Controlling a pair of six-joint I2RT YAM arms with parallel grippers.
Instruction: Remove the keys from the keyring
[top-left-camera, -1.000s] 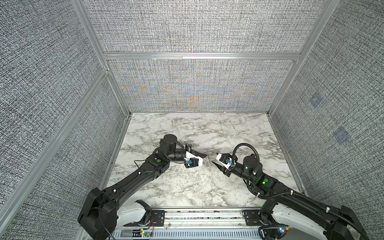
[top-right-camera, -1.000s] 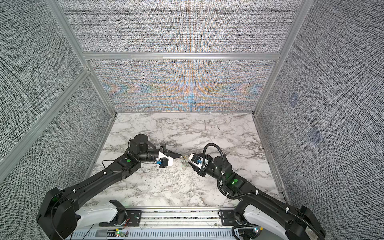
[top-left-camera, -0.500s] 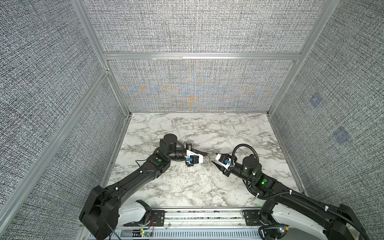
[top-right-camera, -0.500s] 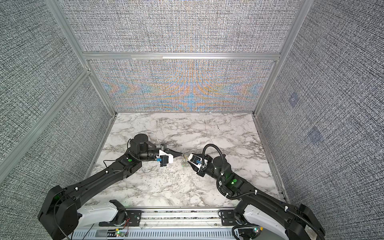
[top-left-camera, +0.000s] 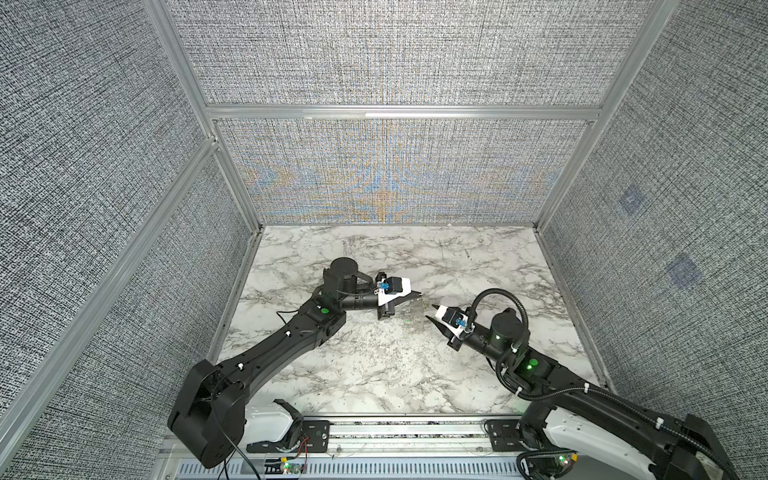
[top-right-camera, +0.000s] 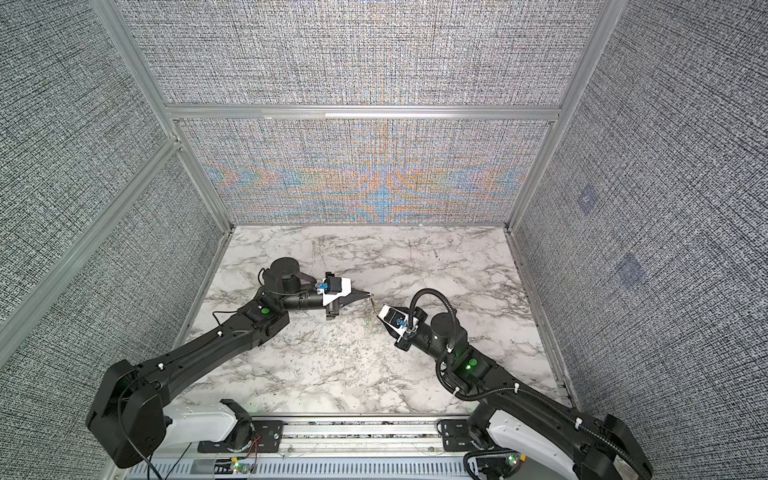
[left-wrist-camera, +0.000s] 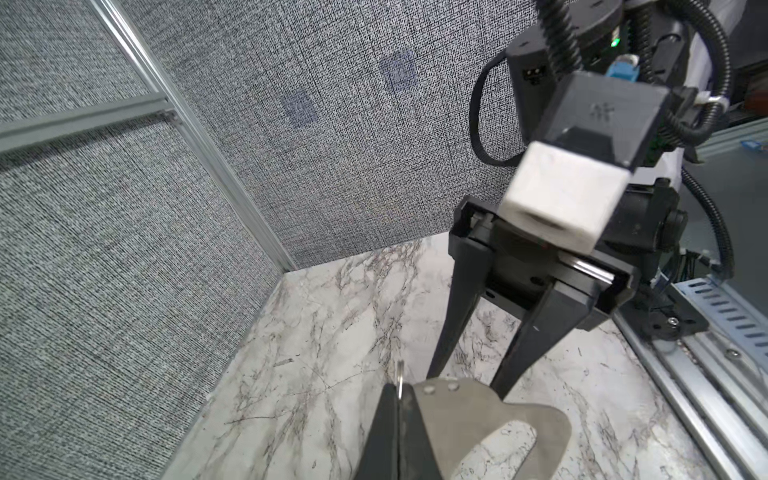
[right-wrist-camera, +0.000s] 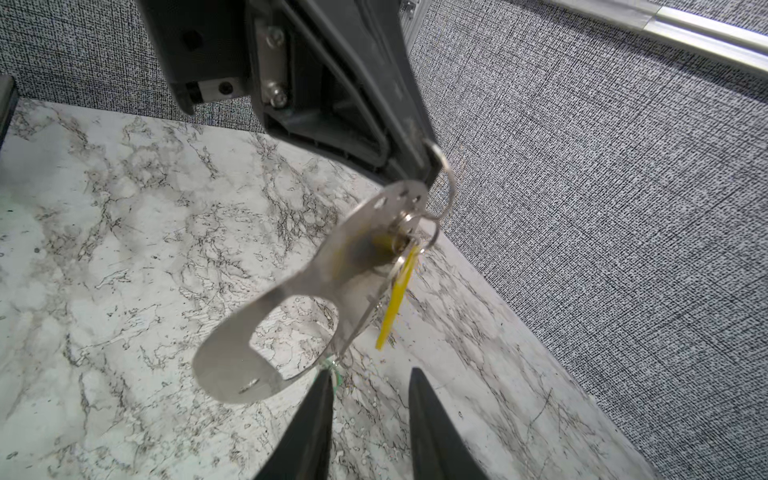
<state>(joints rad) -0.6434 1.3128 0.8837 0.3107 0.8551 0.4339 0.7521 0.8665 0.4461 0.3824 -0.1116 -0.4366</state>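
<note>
Okay, left gripper (left-wrist-camera: 399, 395) clamps the stiff, light-looking keyring (right-wrist-camera: 332, 257); right gripper (right-wrist-camera: 371, 374) half-open, empty; I'd pinch the yellow tag (right-wrist-camera: 398, 293).

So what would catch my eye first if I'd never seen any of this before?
Probably the keyring, a flat metal plate with an oval slot, dangling in mid-air over the marble table from the pinched tips of the left gripper. A bright yellow tag hangs beside it. The right gripper sits close to the plate's free end with its jaws apart.
</note>
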